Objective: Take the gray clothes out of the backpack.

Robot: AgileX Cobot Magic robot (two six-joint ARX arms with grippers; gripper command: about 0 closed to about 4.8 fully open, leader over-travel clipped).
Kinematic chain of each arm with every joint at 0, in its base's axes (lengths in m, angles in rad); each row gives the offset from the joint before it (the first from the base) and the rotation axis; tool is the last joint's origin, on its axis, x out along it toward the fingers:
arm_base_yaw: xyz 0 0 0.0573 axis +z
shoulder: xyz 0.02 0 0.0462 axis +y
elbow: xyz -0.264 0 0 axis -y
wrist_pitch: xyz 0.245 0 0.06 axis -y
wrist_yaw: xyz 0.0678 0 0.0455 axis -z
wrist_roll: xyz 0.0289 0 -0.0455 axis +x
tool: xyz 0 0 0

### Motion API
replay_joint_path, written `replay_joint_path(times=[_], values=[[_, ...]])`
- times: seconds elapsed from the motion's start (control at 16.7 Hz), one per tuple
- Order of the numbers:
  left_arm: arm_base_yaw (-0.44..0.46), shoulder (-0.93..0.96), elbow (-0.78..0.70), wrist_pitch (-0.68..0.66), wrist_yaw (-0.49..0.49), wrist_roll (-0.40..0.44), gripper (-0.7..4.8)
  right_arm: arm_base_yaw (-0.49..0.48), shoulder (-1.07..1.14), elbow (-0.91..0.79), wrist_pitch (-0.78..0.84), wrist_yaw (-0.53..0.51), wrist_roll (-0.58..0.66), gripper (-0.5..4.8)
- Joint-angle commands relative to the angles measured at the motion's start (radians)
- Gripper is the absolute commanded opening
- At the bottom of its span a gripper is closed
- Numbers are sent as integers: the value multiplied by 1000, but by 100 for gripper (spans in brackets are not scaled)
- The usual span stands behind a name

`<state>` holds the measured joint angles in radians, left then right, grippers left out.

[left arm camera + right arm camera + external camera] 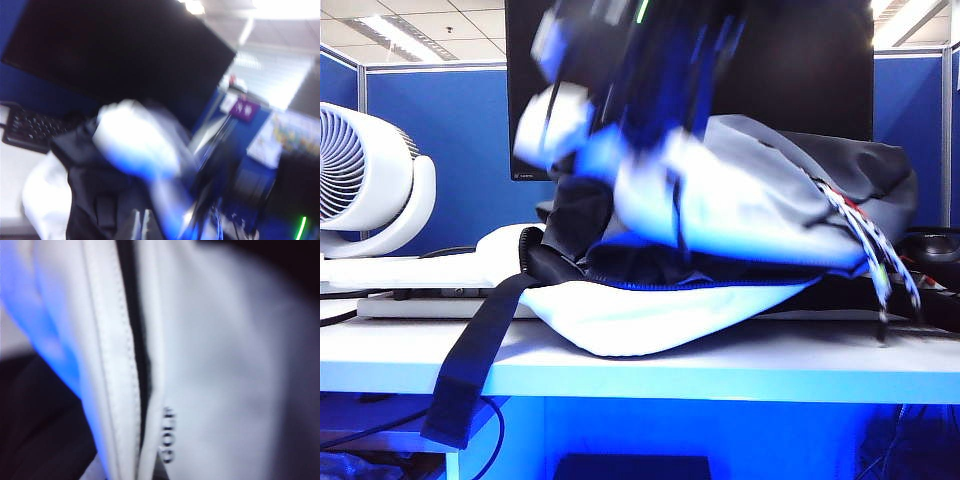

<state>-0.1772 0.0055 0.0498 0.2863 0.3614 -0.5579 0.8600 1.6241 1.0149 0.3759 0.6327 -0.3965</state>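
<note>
The backpack point(720, 300) lies on its side on the tabletop point(720, 370), its long axis across it; the gray clothes point(575, 215) bulge from its mouth toward the fan point(365, 180); the right gripper point(555, 120) hangs blurred right above them, jaws closed on white backpack fabric; the left gripper, jaws together, whether pinching cloth I cannot tell, is not seen above them, so the right seems nearer.

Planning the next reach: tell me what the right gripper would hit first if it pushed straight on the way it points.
Most likely the backpack: its white fabric and stitched seam fill the right wrist view at close range. The right gripper itself is blurred, so the exact contact spot is unclear.
</note>
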Motion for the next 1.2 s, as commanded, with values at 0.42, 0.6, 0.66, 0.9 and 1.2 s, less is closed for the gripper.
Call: replay_joint_path(times=[0.42,0.6,0.66,0.9,1.2], values=[[-45,159,21,109,85,280,25,-156,-307,19,-10,-232,322,-1],[-200,517,124,203,14,508,45,-148,-256,24,-65,-369,465,-1],[-255,681,165,292,-28,610,175,-147,-254,24,-65,-385,483,-1],[-340,1407,529,595,-220,637,479,-149,-322,24,-69,-373,482,-1],[-341,1728,840,580,-202,573,479,-170,-406,24,-98,-366,481,-1]])
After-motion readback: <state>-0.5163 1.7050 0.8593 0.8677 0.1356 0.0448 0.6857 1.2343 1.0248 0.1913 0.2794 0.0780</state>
